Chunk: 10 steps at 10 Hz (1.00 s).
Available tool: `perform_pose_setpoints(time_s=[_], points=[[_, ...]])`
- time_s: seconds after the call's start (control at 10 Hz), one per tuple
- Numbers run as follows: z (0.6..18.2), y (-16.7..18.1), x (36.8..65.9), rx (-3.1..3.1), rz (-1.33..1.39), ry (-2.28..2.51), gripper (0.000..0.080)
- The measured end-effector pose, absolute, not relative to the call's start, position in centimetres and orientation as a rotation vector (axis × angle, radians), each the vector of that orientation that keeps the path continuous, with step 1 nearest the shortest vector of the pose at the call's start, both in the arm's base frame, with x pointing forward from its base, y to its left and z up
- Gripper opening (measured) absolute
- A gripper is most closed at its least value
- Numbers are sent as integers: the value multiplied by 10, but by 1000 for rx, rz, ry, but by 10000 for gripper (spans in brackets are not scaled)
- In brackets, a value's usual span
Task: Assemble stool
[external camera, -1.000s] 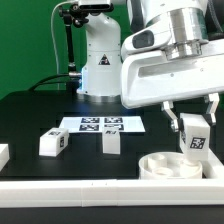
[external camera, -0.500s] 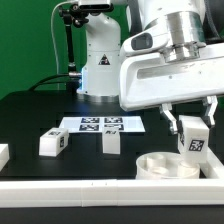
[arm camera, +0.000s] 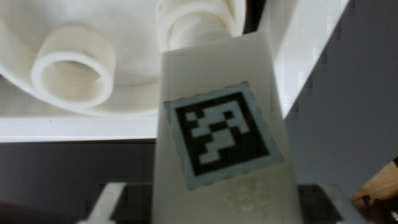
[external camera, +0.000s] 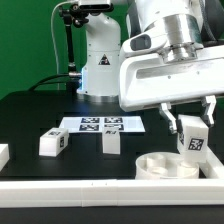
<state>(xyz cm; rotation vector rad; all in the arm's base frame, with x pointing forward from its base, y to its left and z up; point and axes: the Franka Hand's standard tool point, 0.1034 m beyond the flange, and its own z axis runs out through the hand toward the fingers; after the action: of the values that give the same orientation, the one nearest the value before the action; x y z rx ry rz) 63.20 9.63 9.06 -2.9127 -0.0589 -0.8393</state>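
My gripper (external camera: 192, 128) is shut on a white stool leg (external camera: 193, 137) with a black-and-white tag, holding it upright with its end in a socket of the round white seat (external camera: 167, 167) at the front of the exterior view's right. In the wrist view the held leg (arm camera: 222, 120) fills the middle and points at the seat's underside (arm camera: 54, 40), where round sockets (arm camera: 75, 75) show. Two more legs lie on the black table: one (external camera: 53, 143) at the exterior view's left and one (external camera: 111, 143) near the middle.
The marker board (external camera: 102, 125) lies flat behind the loose legs. A white border rail (external camera: 60, 185) runs along the table's front edge. A small white block (external camera: 3, 154) sits at the far left edge. The robot base (external camera: 100, 60) stands at the back.
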Motion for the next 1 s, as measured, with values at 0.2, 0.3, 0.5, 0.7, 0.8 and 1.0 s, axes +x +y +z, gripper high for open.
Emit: perform_pose_setpoints(time_s=[0.2,0.3,0.5,0.7,0.8,1.0], points=[[90,95,632,-2913,-845,-62,328],[91,87,632,-2907,-877,-51,328],[90,85,632,-2889,-925,-38,328],[90,85,631,-2880,-947,-33,328],[90,85,632,-2879,-949,-32,328],[88,86,631,-2886,-923,-34,328]])
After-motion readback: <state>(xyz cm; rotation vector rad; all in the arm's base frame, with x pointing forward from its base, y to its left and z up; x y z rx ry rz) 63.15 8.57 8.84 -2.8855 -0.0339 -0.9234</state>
